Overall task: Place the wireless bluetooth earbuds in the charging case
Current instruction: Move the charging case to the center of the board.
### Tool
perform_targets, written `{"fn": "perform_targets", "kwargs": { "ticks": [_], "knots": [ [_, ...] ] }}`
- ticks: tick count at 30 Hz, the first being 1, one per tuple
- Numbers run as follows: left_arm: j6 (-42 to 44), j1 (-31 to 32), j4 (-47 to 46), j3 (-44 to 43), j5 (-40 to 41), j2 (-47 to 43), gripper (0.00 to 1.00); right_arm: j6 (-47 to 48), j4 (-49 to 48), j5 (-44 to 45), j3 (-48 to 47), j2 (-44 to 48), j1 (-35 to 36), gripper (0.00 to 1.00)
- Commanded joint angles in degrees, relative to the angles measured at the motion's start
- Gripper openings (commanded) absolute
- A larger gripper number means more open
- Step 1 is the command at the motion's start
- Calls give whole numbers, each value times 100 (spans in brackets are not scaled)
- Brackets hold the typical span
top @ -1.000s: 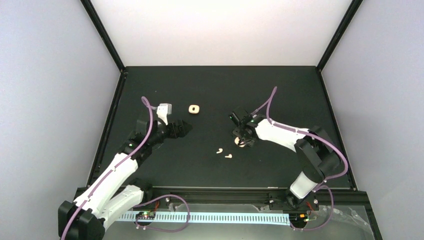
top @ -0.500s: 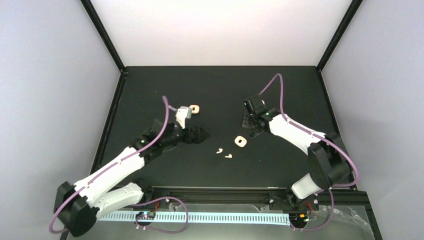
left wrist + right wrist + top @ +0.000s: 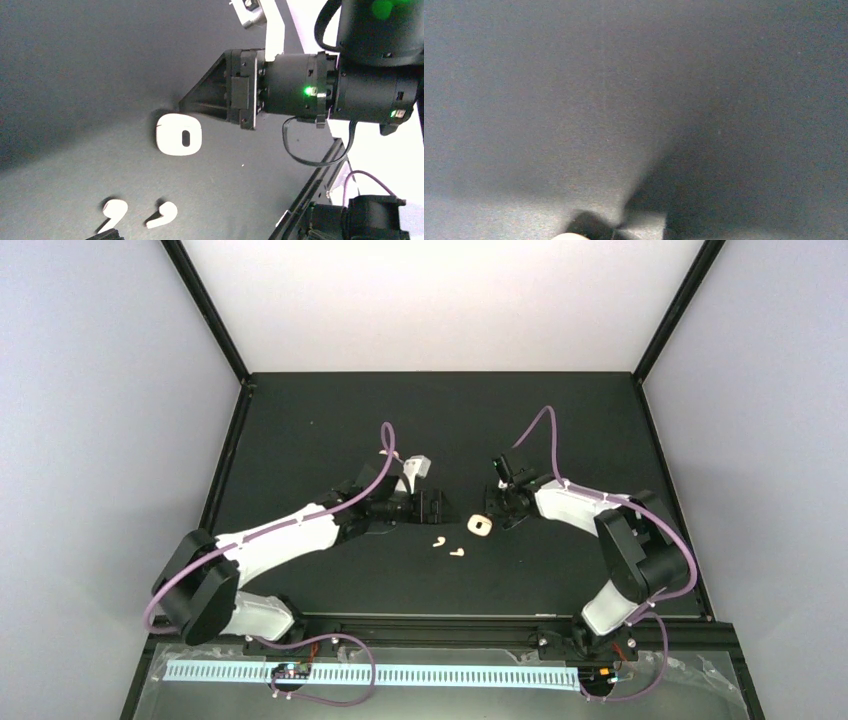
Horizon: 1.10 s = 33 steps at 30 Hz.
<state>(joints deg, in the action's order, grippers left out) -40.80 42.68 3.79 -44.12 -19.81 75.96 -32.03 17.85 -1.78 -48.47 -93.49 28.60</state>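
A cream charging case (image 3: 480, 526) with a dark slot lies flat on the black table; it also shows in the left wrist view (image 3: 179, 135). Two tiny white earbuds (image 3: 438, 541) (image 3: 457, 552) lie just near-left of it, and also show in the left wrist view (image 3: 114, 210) (image 3: 162, 214). My left gripper (image 3: 436, 505) hovers just left of the case and above the earbuds, and looks open and empty. My right gripper (image 3: 498, 511) is shut, its tip (image 3: 184, 103) right at the case's far-right edge. No other earbuds show.
The black table (image 3: 330, 420) is walled by black frame posts and pale panels. A black rail (image 3: 440, 625) runs along the near edge. The left arm stretches across the left-centre of the table and hides the spot where a second cream case lay.
My left arm has swung right from the table's left to beside the case and earbuds. My right gripper lifted off the case, went slightly away, then came back beside it. The case stayed.
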Motion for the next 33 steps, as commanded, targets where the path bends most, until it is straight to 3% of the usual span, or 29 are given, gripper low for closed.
{"fn": "perform_targets", "kwargs": {
  "ticks": [1,6,12,24,33],
  "knots": [
    [-331,57,-381,-463,-352,436,99,-58,-350,-217,392,5,-12,23],
    [-506,74,-180,-750,-382,1022,98,-298,-632,-397,943,213,-12,21],
    [-662,150,-102,-1003,-569,1679,89,-570,-833,-648,1329,551,37,20],
    [-897,296,-82,-1452,-634,2511,81,-629,-703,-770,1568,1187,67,20],
    [-609,303,565,-1885,-424,2986,78,-1039,-434,-463,1708,1858,54,22]
  ]
}}
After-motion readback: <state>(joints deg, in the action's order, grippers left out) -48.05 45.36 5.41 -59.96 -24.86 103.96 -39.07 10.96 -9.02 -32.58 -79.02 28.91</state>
